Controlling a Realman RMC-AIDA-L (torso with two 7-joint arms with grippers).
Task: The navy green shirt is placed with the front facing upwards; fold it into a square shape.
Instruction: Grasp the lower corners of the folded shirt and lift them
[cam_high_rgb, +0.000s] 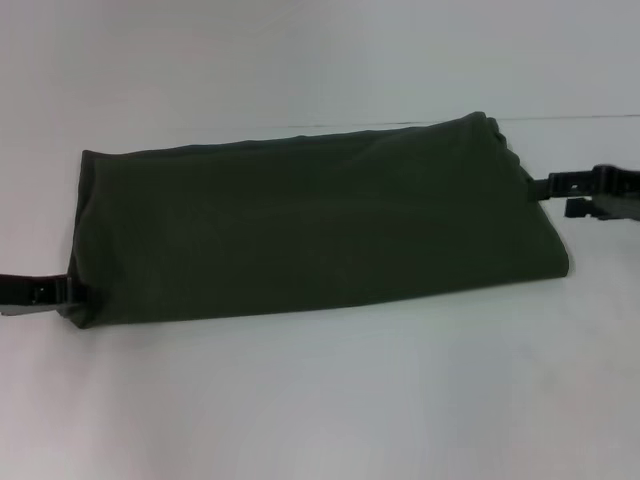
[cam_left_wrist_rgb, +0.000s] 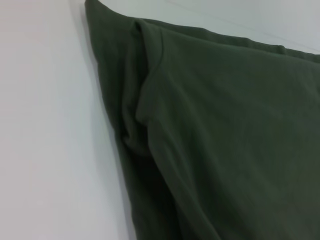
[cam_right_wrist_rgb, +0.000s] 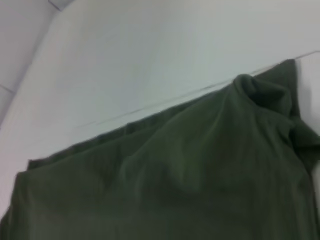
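Observation:
The navy green shirt (cam_high_rgb: 310, 230) lies folded into a long band across the white table (cam_high_rgb: 320, 400), plain green side up; no lettering or collar shows. My left gripper (cam_high_rgb: 62, 291) is at the band's near left corner, touching its edge. My right gripper (cam_high_rgb: 550, 196) is at the band's right end, open, with one finger above the cloth edge and the other beside it. The left wrist view shows a sleeve fold (cam_left_wrist_rgb: 145, 90) in the shirt (cam_left_wrist_rgb: 225, 140). The right wrist view shows the shirt (cam_right_wrist_rgb: 190, 175) with a bunched corner (cam_right_wrist_rgb: 255, 87).
The white table surrounds the shirt on all sides, with bare surface in front of the band (cam_high_rgb: 320, 400) and behind it (cam_high_rgb: 300, 70). A thin seam line (cam_high_rgb: 560, 118) runs across the table at the back right.

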